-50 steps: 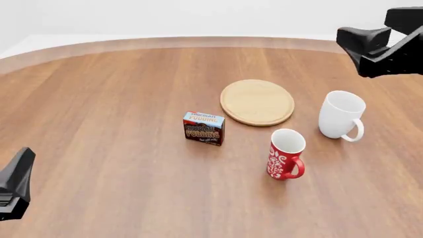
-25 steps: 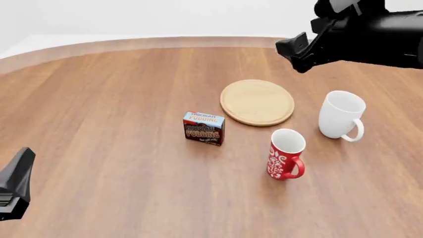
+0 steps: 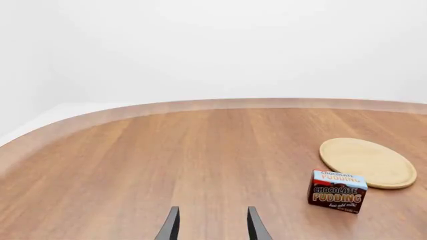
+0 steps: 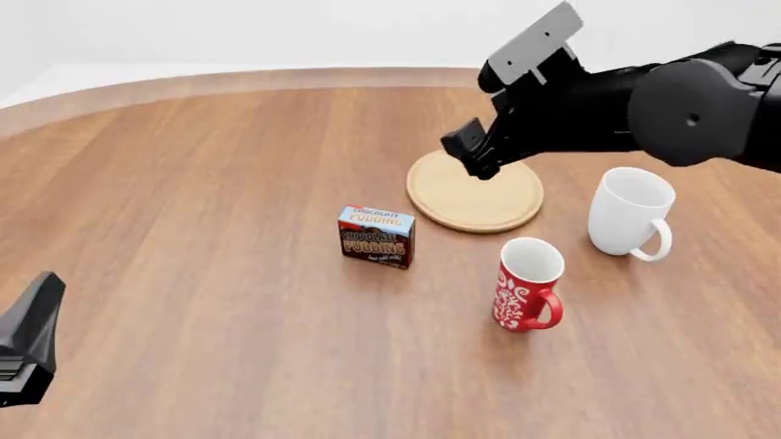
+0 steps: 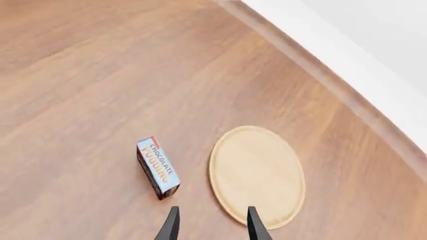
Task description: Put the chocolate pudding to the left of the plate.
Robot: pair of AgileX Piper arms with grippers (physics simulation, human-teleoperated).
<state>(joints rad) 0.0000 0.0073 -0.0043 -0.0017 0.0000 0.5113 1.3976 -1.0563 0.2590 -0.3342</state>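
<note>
A: The right gripper (image 4: 470,155) has been swung in above the plate (image 4: 475,190); its fingers are parted, nothing is held.

B: The chocolate pudding (image 4: 376,236), near the plate's front-left, should be approached from above and grasped squarely.

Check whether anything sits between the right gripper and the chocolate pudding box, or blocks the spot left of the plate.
Nothing visible does. The right gripper hangs open over the plate, with bare table between it and the chocolate pudding. The red mug and white mug stand on the plate's other side.

simulated tabletop scene: bare wooden table (image 4: 208,183), blank white backdrop
</note>
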